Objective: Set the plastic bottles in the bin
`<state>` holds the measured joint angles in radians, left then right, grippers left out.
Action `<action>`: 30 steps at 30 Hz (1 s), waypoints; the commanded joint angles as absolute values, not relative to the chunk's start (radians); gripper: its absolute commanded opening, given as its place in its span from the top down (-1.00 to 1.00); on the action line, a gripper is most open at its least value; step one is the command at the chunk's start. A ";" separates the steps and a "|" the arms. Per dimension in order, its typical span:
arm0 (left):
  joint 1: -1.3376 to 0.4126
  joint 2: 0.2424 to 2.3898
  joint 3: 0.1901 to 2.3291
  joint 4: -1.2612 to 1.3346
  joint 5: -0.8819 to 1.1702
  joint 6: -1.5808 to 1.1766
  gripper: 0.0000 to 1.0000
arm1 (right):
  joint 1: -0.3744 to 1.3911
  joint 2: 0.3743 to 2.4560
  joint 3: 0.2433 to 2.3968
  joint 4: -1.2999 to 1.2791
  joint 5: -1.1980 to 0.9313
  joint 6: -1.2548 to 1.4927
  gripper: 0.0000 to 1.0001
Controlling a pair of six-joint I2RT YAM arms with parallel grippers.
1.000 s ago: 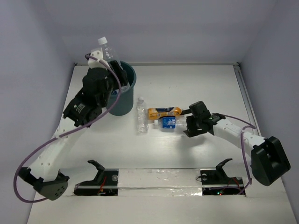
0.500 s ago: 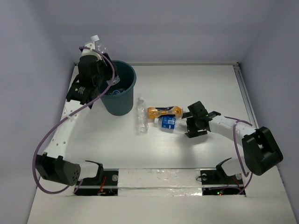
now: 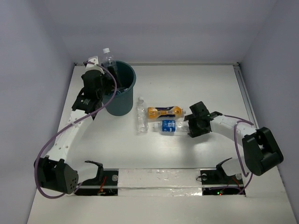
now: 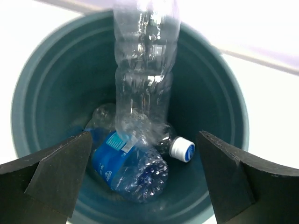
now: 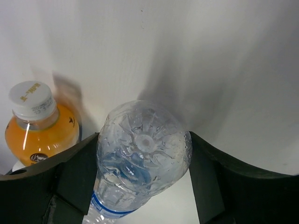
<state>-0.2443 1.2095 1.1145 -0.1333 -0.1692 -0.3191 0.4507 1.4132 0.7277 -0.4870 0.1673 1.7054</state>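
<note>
Now, left gripper (image 4: 145, 135) hangs over the bin (image 4: 56, 93), jaws spread wide, holding nothing; a capped clear bottle (image 4: 145, 60), blurred, sits ahead between the fingers (image 4: 51, 182), touching neither, its lower end inside the bin above a crushed blue bottle (image 4: 121, 163); right gripper (image 5: 143, 140) straddles the base of a blue-label bottle (image 5: 140, 163) lying on the table (image 5: 187, 56); fingers hug both sides, firm grip or not I cannot tell; orange bottle (image 5: 39, 135) lies just beside one finger, crowding it; a plain bottle (image 3: 141, 116) lies beyond, apart.
</note>
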 commanded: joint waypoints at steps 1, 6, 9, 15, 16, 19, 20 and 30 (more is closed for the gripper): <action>-0.239 1.134 1.118 -0.063 -0.167 -0.316 -0.89 | 0.445 1.336 0.718 -0.554 0.235 1.666 -0.35; -0.239 1.100 1.196 -0.118 -0.121 -0.325 -0.96 | 0.454 1.200 0.770 -0.597 0.279 1.488 -0.24; -0.239 1.074 1.241 -0.159 -0.088 -0.333 -0.97 | 0.509 1.122 0.833 -0.667 0.311 1.359 -0.24; -0.239 1.011 1.279 -0.232 -0.014 -0.356 -0.73 | 0.588 0.971 0.966 -0.634 0.339 1.269 -0.08; -0.239 1.003 1.279 -0.245 -0.005 -0.368 -0.66 | 0.597 0.985 1.012 -0.623 0.334 1.249 -0.08; -0.239 0.977 1.275 -0.270 0.049 -0.393 -0.36 | 0.646 1.138 1.285 -0.641 0.348 1.145 -0.08; -0.239 0.960 1.269 -0.276 0.058 -0.409 -0.34 | 0.664 1.190 1.369 -0.653 0.357 1.088 -0.08; -0.239 0.850 1.192 -0.388 0.009 -0.434 -0.33 | 0.726 1.761 2.290 -0.708 0.399 0.844 -0.06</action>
